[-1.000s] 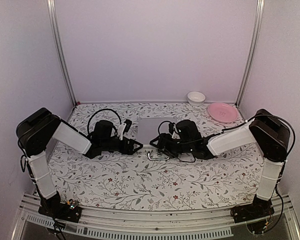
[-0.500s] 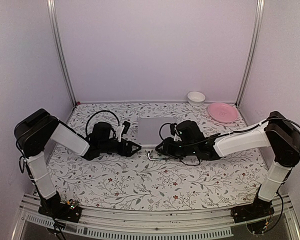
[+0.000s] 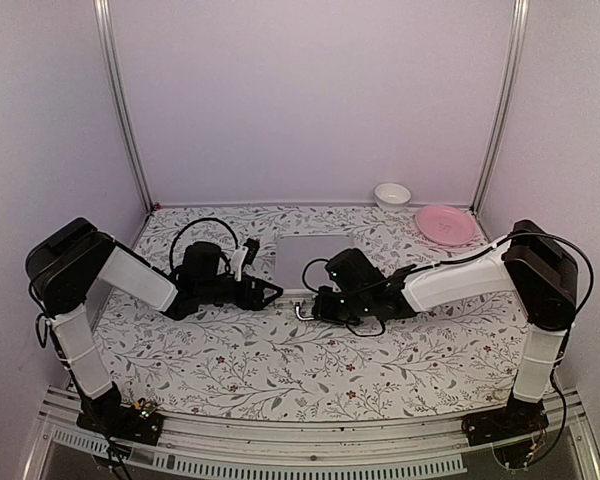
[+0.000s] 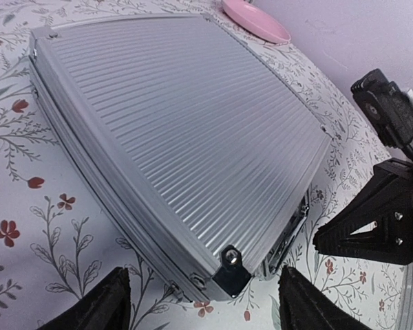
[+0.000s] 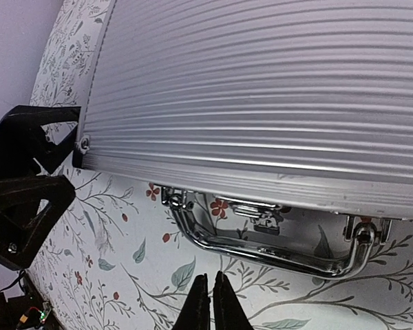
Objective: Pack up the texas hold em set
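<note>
The texas hold em set shows as a closed silver ribbed case (image 3: 310, 260) lying flat on the flowered table; its contents are hidden. In the left wrist view the case lid (image 4: 179, 130) fills the frame, and my left gripper (image 4: 206, 309) stands open, its fingers straddling the near corner (image 4: 230, 269) without touching it. In the right wrist view the chrome handle (image 5: 275, 251) and a latch (image 5: 265, 213) hang off the case front (image 5: 261, 89). My right gripper (image 5: 210, 302) is shut on nothing, just in front of the handle, not touching it.
A pink plate (image 3: 445, 224) and a white bowl (image 3: 392, 194) sit at the back right near the wall. The two grippers (image 3: 270, 293) (image 3: 315, 305) are close together at the case's front edge. Metal posts frame the back corners.
My right gripper has gone from open to shut and come down near the handle. The left arm has barely moved and stays open.
</note>
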### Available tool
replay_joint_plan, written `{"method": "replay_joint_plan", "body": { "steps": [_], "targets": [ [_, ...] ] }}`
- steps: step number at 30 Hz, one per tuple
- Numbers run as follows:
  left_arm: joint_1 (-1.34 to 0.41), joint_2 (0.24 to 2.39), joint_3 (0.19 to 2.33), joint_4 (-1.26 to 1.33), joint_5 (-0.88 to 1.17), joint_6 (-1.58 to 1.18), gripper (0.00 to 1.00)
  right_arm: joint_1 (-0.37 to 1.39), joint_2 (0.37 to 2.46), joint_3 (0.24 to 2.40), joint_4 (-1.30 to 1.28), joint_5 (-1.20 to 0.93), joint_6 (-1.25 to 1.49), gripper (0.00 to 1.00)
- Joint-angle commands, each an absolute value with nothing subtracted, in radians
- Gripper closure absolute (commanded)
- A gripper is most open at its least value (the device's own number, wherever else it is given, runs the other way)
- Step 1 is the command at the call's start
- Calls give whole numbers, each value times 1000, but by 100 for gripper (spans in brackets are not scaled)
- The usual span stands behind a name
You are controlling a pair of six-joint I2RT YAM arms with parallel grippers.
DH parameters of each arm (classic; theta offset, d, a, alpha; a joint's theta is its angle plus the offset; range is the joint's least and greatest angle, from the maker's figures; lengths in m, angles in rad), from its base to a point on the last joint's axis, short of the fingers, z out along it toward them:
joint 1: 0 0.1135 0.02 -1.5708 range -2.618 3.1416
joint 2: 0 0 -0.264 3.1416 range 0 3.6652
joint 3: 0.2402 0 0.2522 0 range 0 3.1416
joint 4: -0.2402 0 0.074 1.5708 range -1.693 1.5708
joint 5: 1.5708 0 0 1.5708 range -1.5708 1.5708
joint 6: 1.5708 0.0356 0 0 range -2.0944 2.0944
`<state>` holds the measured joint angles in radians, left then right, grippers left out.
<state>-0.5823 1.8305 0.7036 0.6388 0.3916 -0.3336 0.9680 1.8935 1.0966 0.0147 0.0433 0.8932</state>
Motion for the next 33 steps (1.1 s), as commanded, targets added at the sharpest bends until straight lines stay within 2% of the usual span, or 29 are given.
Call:
{"method": "replay_joint_plan", "body": {
  "steps": [1,33],
  "targets": [
    [-578,1815,701,656,401,-337,26,971,1925,1128,-16,92,900,95],
    [-578,1827,711,653,415,-341,26,966,2038,1250,-108,229,895,96]
  ]
}}
